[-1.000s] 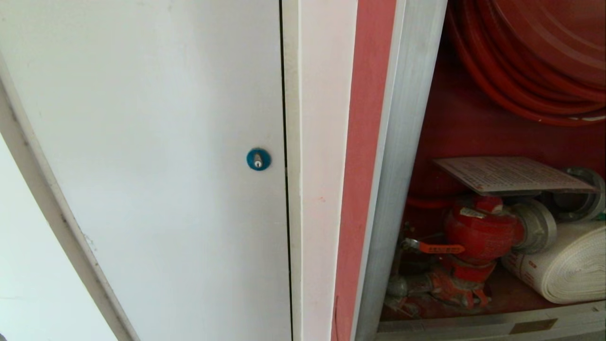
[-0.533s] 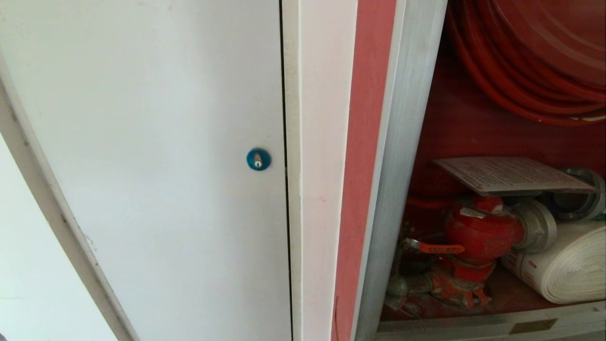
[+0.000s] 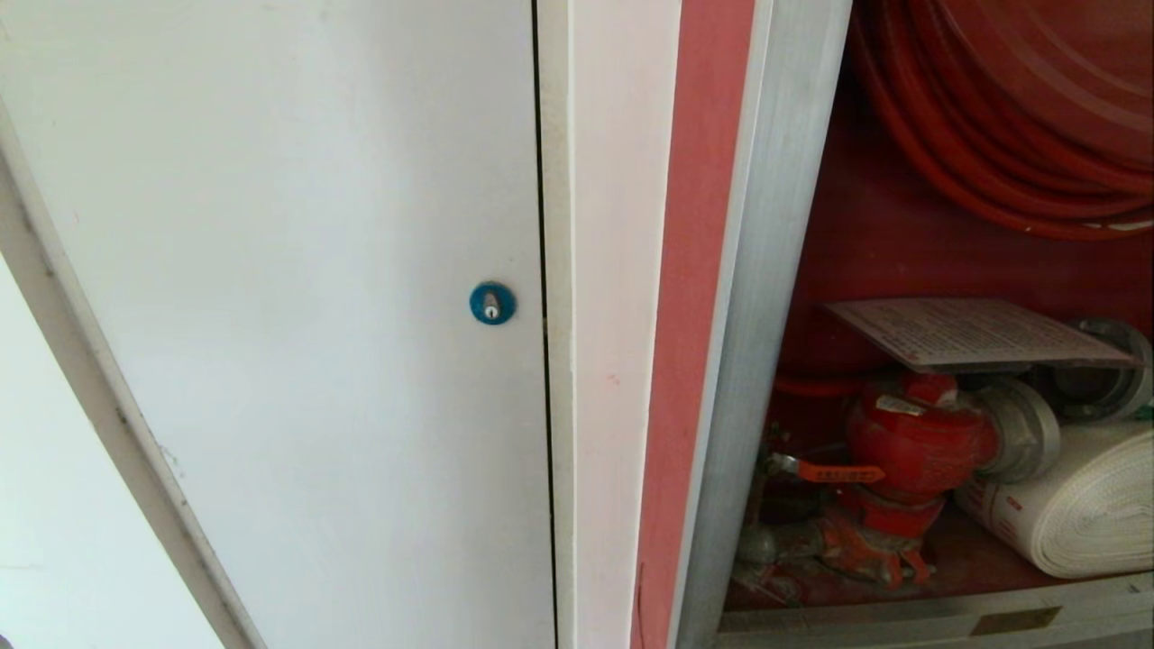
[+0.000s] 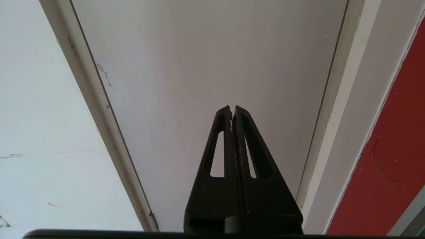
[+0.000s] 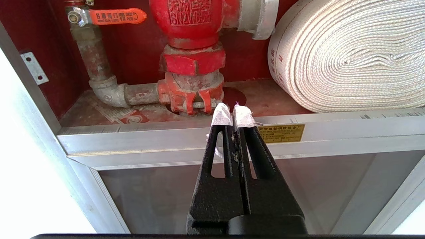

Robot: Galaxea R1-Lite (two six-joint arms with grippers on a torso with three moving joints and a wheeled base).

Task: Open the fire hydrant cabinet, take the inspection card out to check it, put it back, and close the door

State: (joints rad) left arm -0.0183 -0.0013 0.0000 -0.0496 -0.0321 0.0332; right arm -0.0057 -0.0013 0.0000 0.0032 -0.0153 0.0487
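The tall silver aluminium-framed fire hydrant cabinet [image 3: 766, 297] stands open on its red interior, with no door panel across the opening in any view. Inside it, the flat white inspection card [image 3: 974, 333], printed with a fine grid, lies nearly level on top of the red hydrant valve [image 3: 920, 442], touching it and reaching toward the metal coupling beside the valve. Above the valve hangs the coiled red hose reel [image 3: 1019, 117]; just beside the valve, on the cabinet floor, rests the white rolled hose [image 3: 1073, 514]. Outside the cabinet, on the far side of its frame from the valve, is a plain white panel door [image 3: 288, 297] with a small blue round lock [image 3: 492, 303]. The right gripper [image 5: 232, 111] (its fingertips wrapped in white tape) hovers in front of the cabinet's lower silver rail, below the valve, with its jaws pressed together and nothing between them. The left gripper [image 4: 231, 111] points at the white panel door, its jaws likewise closed and empty.
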